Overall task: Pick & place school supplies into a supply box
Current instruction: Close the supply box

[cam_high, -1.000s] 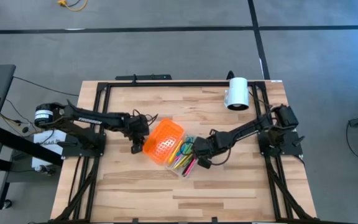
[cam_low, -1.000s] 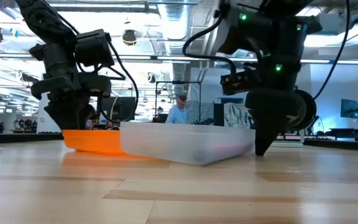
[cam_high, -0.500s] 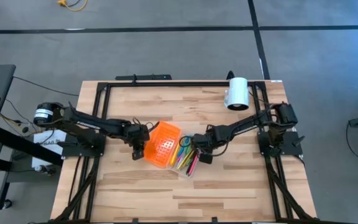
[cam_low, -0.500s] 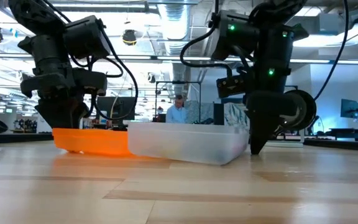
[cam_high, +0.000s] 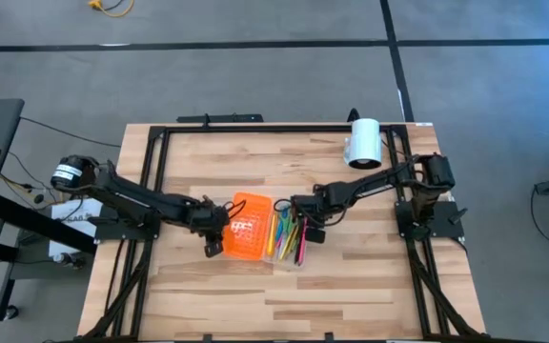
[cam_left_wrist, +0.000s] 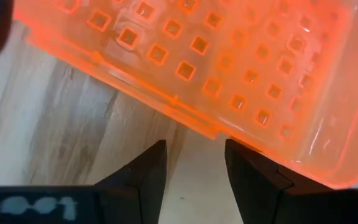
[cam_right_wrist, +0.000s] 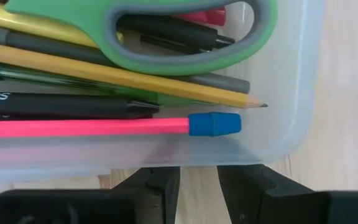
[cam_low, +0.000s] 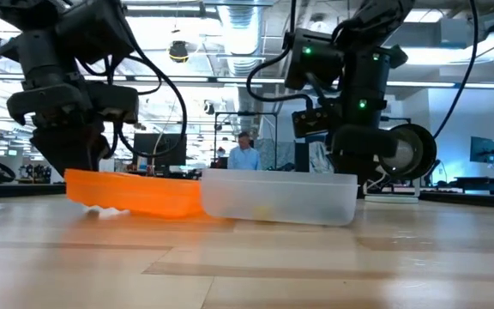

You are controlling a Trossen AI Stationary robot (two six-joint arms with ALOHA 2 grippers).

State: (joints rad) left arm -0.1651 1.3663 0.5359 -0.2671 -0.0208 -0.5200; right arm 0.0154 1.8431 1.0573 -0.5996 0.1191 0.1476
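My left gripper's [cam_left_wrist: 191, 165] fingers [cam_left_wrist: 143, 171] stand parted with bare wood showing between them, released, just off the long edge of the orange lid [cam_left_wrist: 229, 68]. The right gripper's [cam_right_wrist: 197, 177] fingers [cam_right_wrist: 157, 180] are likewise spread a little and grasp nothing, sitting just outside the clear wall of the supply box [cam_right_wrist: 291, 93].

From above I see one box [cam_high: 296, 259] near the middle of the table [cam_high: 351, 286], its single orange lid [cam_high: 241, 227] swung open flat beside it on the left arm's side, the left gripper [cam_high: 215, 233] at the lid's outer edge and the right gripper [cam_high: 305, 217] at the box's far side.

Inside, the right wrist camera gives me one pair of green-handled scissors [cam_right_wrist: 166, 46], one pink pencil [cam_right_wrist: 86, 127] with a blue eraser, two yellow pencils [cam_right_wrist: 135, 78], and I think three dark pens [cam_right_wrist: 61, 106], though they overlap. One white cylinder [cam_high: 363, 143] stands at the table's far edge.
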